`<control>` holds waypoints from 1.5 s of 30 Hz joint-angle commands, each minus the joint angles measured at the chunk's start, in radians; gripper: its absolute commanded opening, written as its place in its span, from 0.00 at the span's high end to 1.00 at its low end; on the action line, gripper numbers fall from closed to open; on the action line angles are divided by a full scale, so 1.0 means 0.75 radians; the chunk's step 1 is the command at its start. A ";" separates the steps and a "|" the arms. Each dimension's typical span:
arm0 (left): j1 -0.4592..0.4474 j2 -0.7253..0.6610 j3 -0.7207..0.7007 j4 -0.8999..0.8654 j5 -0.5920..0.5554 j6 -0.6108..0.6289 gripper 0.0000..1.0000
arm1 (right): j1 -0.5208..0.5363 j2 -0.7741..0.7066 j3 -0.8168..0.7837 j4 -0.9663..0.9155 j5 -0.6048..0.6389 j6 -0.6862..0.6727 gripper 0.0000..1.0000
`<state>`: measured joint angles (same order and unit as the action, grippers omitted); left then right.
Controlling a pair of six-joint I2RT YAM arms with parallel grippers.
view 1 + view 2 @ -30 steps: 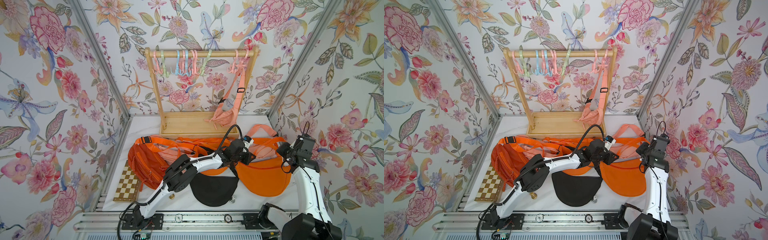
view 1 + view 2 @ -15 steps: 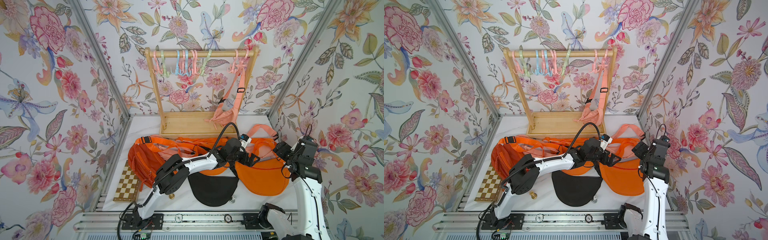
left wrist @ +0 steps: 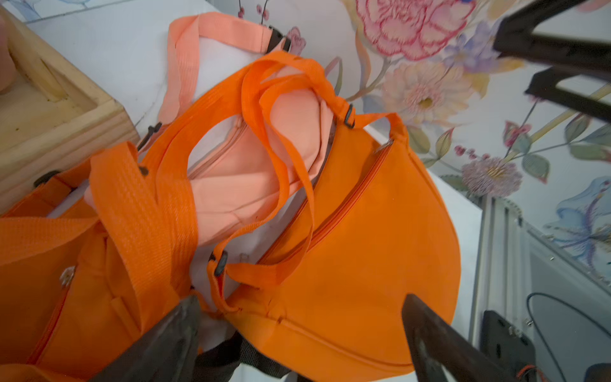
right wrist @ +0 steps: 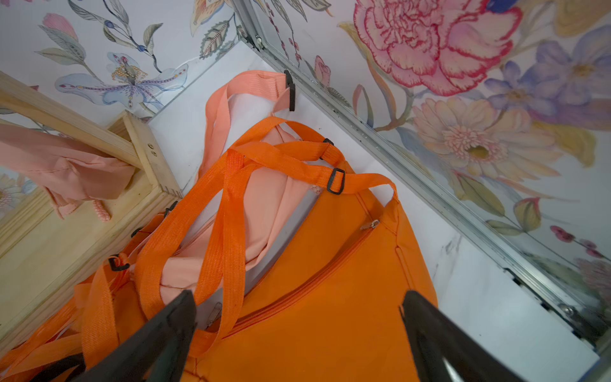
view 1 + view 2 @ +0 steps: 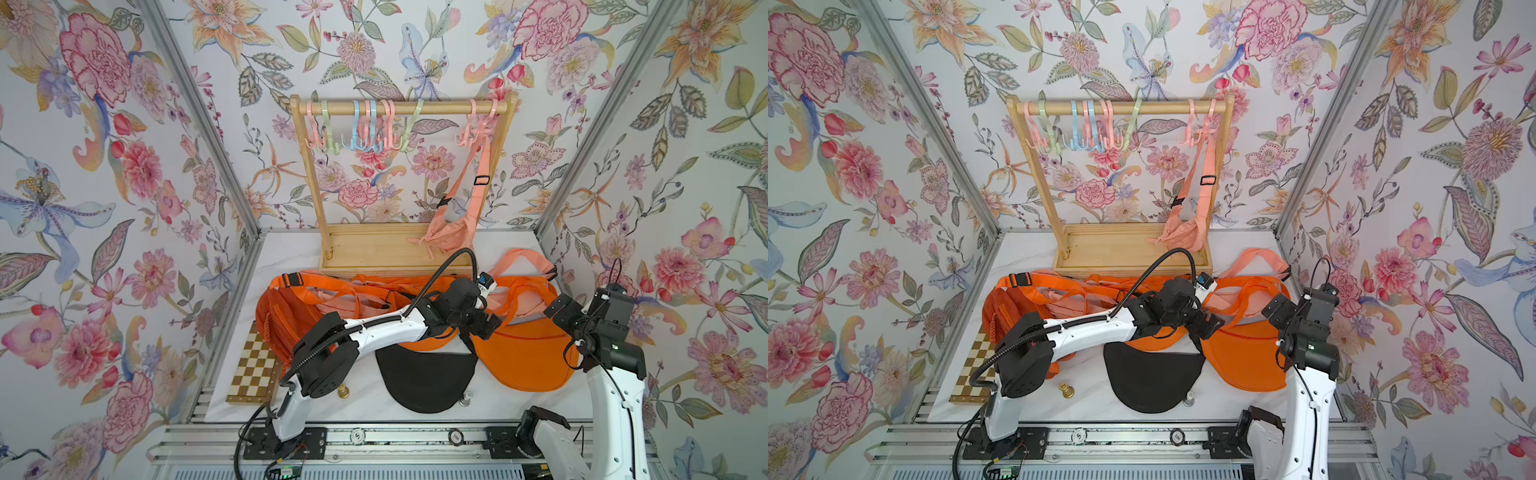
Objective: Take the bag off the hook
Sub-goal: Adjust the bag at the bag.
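Both arms' jaws gape empty over the desk (image 5: pixel 291 254); your peach bag (image 5: pixel 451 235) hangs beyond them, strap near upright on its hook (image 5: pixel 482 126), nearer the left arm.

A peach bag (image 5: pixel 453 237), orange bag (image 5: pixel 528 361), black bag (image 5: pixel 424 382) and chequered board (image 5: pixel 253 370) stand against floral walls (image 5: pixel 104 187).

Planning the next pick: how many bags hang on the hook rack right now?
1. A peach sling bag hangs by its strap from a pink hook near the rail's right end in both top views; the other hooks look bare.
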<state>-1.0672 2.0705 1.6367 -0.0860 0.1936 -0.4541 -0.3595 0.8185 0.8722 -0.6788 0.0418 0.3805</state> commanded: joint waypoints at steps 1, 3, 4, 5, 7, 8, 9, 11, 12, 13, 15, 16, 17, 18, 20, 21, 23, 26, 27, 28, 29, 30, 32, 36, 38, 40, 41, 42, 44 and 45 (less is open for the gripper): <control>-0.007 0.098 0.085 -0.213 -0.051 0.115 0.01 | -0.037 -0.008 -0.031 -0.038 -0.044 -0.009 0.01; -0.007 0.144 0.111 -0.223 -0.039 0.106 0.00 | -0.042 -0.001 -0.031 -0.039 -0.068 0.003 0.01; -0.007 0.160 0.123 -0.223 -0.032 0.101 0.01 | -0.042 0.003 -0.027 -0.038 -0.079 0.009 0.01; -0.010 0.182 0.143 -0.226 -0.014 0.097 0.02 | -0.042 0.002 -0.027 -0.039 -0.083 0.015 0.01; -0.015 0.228 0.191 -0.247 0.012 0.098 0.10 | -0.042 -0.001 -0.026 -0.040 -0.073 0.016 0.01; -0.020 0.256 0.216 -0.255 0.020 0.101 0.15 | -0.042 -0.005 -0.024 -0.041 -0.062 0.014 0.01; -0.023 0.282 0.237 -0.275 0.021 0.097 0.21 | -0.042 -0.007 -0.026 -0.042 -0.056 0.012 0.01; -0.024 0.331 0.280 -0.295 0.038 0.092 0.37 | -0.042 -0.006 -0.024 -0.043 -0.051 0.011 0.01; -0.024 0.349 0.293 -0.302 0.035 0.088 0.45 | -0.042 -0.003 -0.025 -0.042 -0.054 0.010 0.01; -0.024 0.360 0.303 -0.305 0.038 0.088 0.52 | -0.042 0.002 -0.025 -0.042 -0.057 0.012 0.01; -0.024 0.367 0.318 -0.305 0.044 0.088 0.68 | -0.042 0.016 -0.024 -0.042 -0.067 0.014 0.01; -0.025 0.365 0.321 -0.299 0.051 0.086 0.74 | -0.041 0.020 -0.025 -0.039 -0.071 0.018 0.01; -0.024 0.359 0.326 -0.298 0.057 0.086 0.80 | -0.038 0.023 -0.025 -0.034 -0.070 0.022 0.01; -0.025 0.352 0.330 -0.301 0.053 0.083 0.85 | -0.034 0.025 -0.024 -0.029 -0.067 0.020 0.01; -0.026 0.327 0.331 -0.313 0.057 0.080 0.91 | -0.024 0.029 -0.022 -0.026 -0.058 0.021 0.01; -0.025 0.308 0.321 -0.313 0.061 0.076 0.93 | -0.019 0.030 -0.020 -0.023 -0.056 0.022 0.01; -0.031 0.263 0.286 -0.304 0.070 0.069 0.99 | 0.000 0.035 -0.023 -0.014 -0.048 0.025 0.01; -0.049 0.186 0.222 -0.292 0.084 0.060 1.00 | 0.034 0.044 -0.033 0.003 -0.037 0.038 0.01; -0.053 0.153 0.197 -0.287 0.094 0.052 1.00 | 0.047 0.047 -0.039 0.008 -0.033 0.042 0.01; -0.056 0.125 0.174 -0.285 0.103 0.044 1.00 | 0.056 0.049 -0.042 0.013 -0.030 0.045 0.01; -0.059 0.092 0.144 -0.278 0.109 0.035 1.00 | 0.065 0.053 -0.047 0.016 -0.024 0.047 0.01; -0.061 0.061 0.112 -0.272 0.113 0.027 1.00 | 0.072 0.056 -0.049 0.019 -0.019 0.049 0.01; -0.068 0.008 0.061 -0.268 0.123 0.016 1.00 | 0.080 0.056 -0.056 0.025 -0.021 0.051 0.01; -0.093 -0.048 -0.008 -0.277 0.178 0.004 1.00 | 0.093 0.054 -0.069 0.034 -0.015 0.055 0.01; -0.112 -0.048 -0.039 -0.285 0.188 0.003 1.00 | 0.098 0.056 -0.073 0.034 -0.013 0.057 0.01; -0.116 -0.037 -0.076 -0.275 0.204 -0.007 1.00 | 0.103 0.052 -0.077 0.039 -0.009 0.057 0.01; -0.115 -0.027 -0.098 -0.263 0.210 -0.010 1.00 | 0.107 0.052 -0.076 0.039 -0.007 0.060 0.01; -0.113 -0.012 -0.109 -0.263 0.207 -0.012 1.00 | 0.109 0.054 -0.073 0.040 -0.007 0.061 0.01; -0.103 0.015 -0.113 -0.272 0.203 -0.014 0.99 | 0.118 0.060 -0.056 0.040 -0.005 0.064 0.01; -0.091 0.023 -0.112 -0.281 0.194 -0.018 0.90 | 0.126 0.067 -0.041 0.043 -0.005 0.065 0.01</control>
<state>-1.1454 2.0586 1.5661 -0.2783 0.3260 -0.4492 -0.2787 0.8589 0.8272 -0.6605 0.0200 0.4137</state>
